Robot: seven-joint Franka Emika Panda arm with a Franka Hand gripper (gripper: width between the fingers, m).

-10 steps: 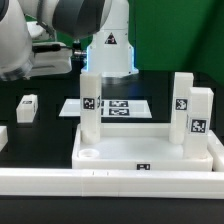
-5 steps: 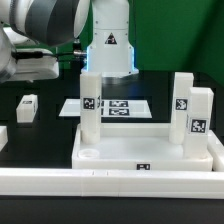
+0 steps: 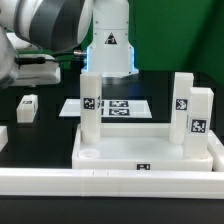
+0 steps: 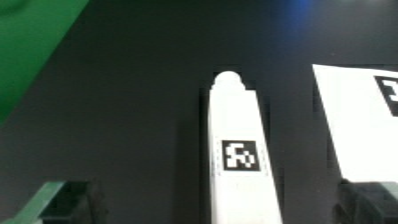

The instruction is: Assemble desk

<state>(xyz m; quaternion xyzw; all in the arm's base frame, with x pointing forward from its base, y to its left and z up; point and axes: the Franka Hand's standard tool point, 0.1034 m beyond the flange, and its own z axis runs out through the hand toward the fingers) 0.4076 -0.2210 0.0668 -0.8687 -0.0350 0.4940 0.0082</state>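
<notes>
hanging wide open, the gripper [image 4: 210,200] holds nothing: in the wrist view its two dark fingertips [image 4: 57,203] stand far apart at either side, with a white leg [image 4: 235,150] between them and clear of both. that leg shows one black-and-white tag [image 4: 238,156] on its face and a rounded end pointing away from the camera, over dark table [image 4: 143,60]. beside it a corner of the marker board [image 4: 361,100] comes into the picture, and a green surface fills the far corner.

in the exterior view the arm [image 3: 45,30] fills the upper part on the exterior view's left, and the fingers themselves are hard to make out there. the tabletop [image 3: 150,150] lies near the front, just behind a long white rail [image 3: 110,180]. three legs stand upright in it: one [image 3: 91,105] at the exterior view's left, two [image 3: 182,100] [image 3: 200,118] at its right, each tagged. an empty round socket [image 3: 88,155] shows in the front corner. the marker board lies flat behind the tabletop. the fourth white leg lies apart on the table at the exterior view's left.
</notes>
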